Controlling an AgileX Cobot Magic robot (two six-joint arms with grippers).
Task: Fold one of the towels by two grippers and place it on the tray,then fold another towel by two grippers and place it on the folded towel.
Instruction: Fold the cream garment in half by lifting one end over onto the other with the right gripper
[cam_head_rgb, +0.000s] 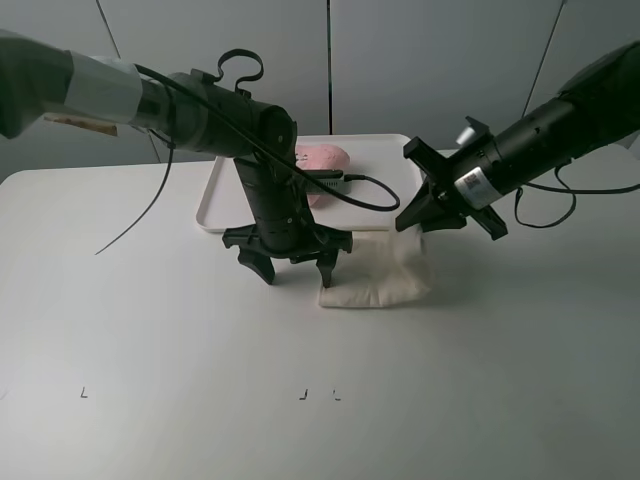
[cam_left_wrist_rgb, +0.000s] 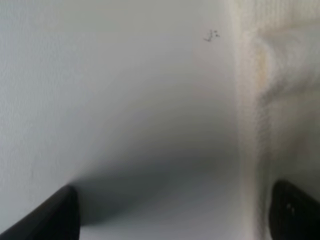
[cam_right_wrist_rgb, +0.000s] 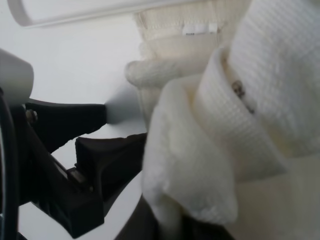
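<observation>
White tabletop (cam_head_rgb: 150, 350) fills the scene, and small black corner marks (cam_head_rgb: 84, 393) are printed towards its near edge. Further in, close to the middle, the left gripper (cam_head_rgb: 295, 276) is held pointing straight down just above the table. Its jaws are spread wide and nothing is caught between them. One finger (cam_left_wrist_rgb: 295, 215) is seen over the left edge of the cream-white towel (cam_head_rgb: 375, 280), the other (cam_left_wrist_rgb: 50, 217) over bare table; whether the cloth is touched cannot be told.

The cream-white towel is laid on the table just right of centre, near the tray's near right corner. Its far right part is drawn up off the surface to the right gripper (cam_head_rgb: 418, 222), which is reached in from the right. The jaws of that gripper are closed tight on the raised cloth, and in the right wrist view the fabric is bunched so thickly that the fingertips are mostly hidden. A small white label (cam_right_wrist_rgb: 200, 28) is shown at the towel's far hem, beside the tray rim.

Beyond, the tray (cam_head_rgb: 212, 205) is set at the far middle of the table, partly covered by the left arm. The pink towel (cam_head_rgb: 322, 158) is seen on it as a compact bundle. Grey wall panels (cam_head_rgb: 420, 60) close the background.
</observation>
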